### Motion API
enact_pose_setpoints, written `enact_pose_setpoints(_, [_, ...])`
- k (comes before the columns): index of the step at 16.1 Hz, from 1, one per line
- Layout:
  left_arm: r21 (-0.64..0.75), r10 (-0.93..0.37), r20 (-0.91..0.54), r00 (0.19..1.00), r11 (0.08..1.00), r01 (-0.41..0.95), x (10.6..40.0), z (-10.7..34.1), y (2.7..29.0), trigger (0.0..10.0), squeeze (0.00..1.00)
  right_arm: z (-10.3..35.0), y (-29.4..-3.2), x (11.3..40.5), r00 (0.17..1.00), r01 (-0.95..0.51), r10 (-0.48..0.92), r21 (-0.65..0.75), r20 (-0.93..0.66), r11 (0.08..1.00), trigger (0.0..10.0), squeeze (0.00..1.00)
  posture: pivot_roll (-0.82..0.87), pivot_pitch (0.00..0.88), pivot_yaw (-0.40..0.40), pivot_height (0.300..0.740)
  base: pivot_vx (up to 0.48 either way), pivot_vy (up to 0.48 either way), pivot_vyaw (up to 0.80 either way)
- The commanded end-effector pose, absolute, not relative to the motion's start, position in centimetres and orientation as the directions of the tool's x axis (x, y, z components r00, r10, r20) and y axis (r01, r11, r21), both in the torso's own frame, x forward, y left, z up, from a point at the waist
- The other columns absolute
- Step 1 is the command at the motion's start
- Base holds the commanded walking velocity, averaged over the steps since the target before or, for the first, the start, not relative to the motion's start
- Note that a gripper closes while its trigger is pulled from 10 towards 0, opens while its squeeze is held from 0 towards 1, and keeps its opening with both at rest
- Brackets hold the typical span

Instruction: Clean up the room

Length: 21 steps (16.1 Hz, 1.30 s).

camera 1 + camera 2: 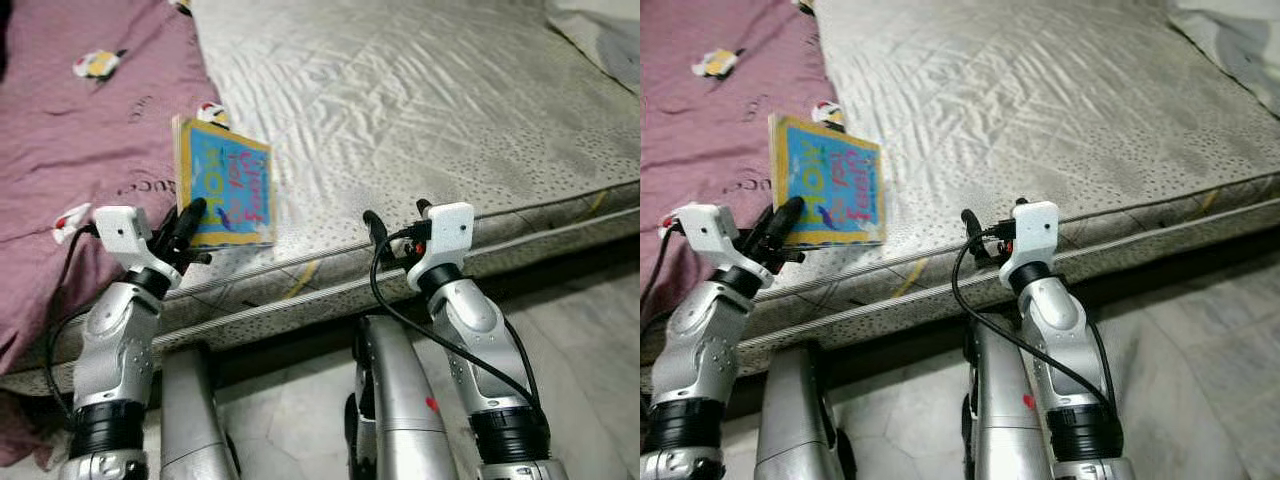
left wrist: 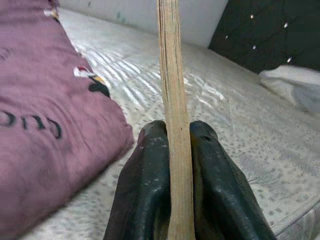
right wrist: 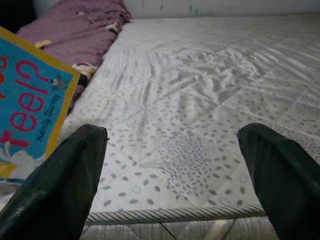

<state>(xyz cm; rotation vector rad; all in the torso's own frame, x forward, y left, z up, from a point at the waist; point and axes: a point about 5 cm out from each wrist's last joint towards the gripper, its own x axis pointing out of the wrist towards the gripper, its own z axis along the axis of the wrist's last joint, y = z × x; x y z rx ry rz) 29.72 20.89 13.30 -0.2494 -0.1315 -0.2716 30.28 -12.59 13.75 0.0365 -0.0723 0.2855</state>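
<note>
A blue picture book (image 1: 227, 187) with a yellow border and red lettering is held upright above the near edge of the mattress (image 1: 420, 110). My left gripper (image 1: 190, 222) is shut on its lower corner; in the left wrist view the book's thin edge (image 2: 173, 100) runs straight up between the two black fingers (image 2: 145, 190). My right gripper (image 1: 395, 222) hovers open over the mattress edge to the right of the book, nothing between its fingers (image 3: 70, 185). The book (image 3: 30, 100) shows at the side of the right wrist view.
A purple blanket (image 1: 90, 130) with penguin prints covers the left part of the bed. A white pillow (image 1: 605, 35) lies at the far right corner. Below the bed frame is grey tiled floor (image 1: 590, 340).
</note>
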Motion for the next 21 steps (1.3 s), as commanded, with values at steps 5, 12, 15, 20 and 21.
enact_pose_setpoints(5, [-0.065, -0.262, 0.173, 0.950, 0.959, 0.276, 28.8, 14.4, 21.2, 0.0, 0.00, 14.0, -12.7, 31.0, 0.968, -0.228, 0.216, 0.087, 0.127, 0.970, 10.0, 0.00, 0.04, 0.010, 0.014, 0.472, 0.000, 0.000, 0.00])
enact_pose_setpoints(12, [0.008, -0.300, 0.199, 0.933, 0.953, 0.304, 29.6, 15.3, 20.2, 0.0, 0.00, 15.7, -13.1, 32.3, 0.958, -0.227, 0.206, 0.090, 0.199, 0.970, 10.0, 0.00, 0.04, 0.003, 0.021, 0.537, 0.000, 0.000, 0.00])
enact_pose_setpoints(15, [0.002, -0.299, 0.192, 0.935, 0.953, 0.304, 29.7, 15.1, 20.0, 0.0, 0.00, 15.4, -12.7, 32.0, 0.960, -0.226, 0.204, 0.100, 0.193, 0.969, 10.0, 0.00, 0.03, 0.003, 0.023, 0.567, 0.000, 0.000, 0.00])
enact_pose_setpoints(20, [0.012, -0.289, 0.185, 0.939, 0.956, 0.292, 29.9, 15.0, 20.0, 0.0, 0.00, 15.4, -12.6, 32.0, 0.959, -0.227, 0.205, 0.093, 0.197, 0.969, 10.0, 0.00, 0.03, 0.007, 0.021, 0.622, 0.000, 0.000, 0.00])
enact_pose_setpoints(21, [0.029, -0.280, 0.174, 0.944, 0.960, 0.279, 29.9, 14.8, 20.0, 0.0, 0.00, 15.5, -12.7, 32.0, 0.960, -0.220, 0.200, 0.089, 0.198, 0.971, 10.0, 0.00, 0.03, 0.008, 0.020, 0.632, 0.000, 0.000, 0.00])
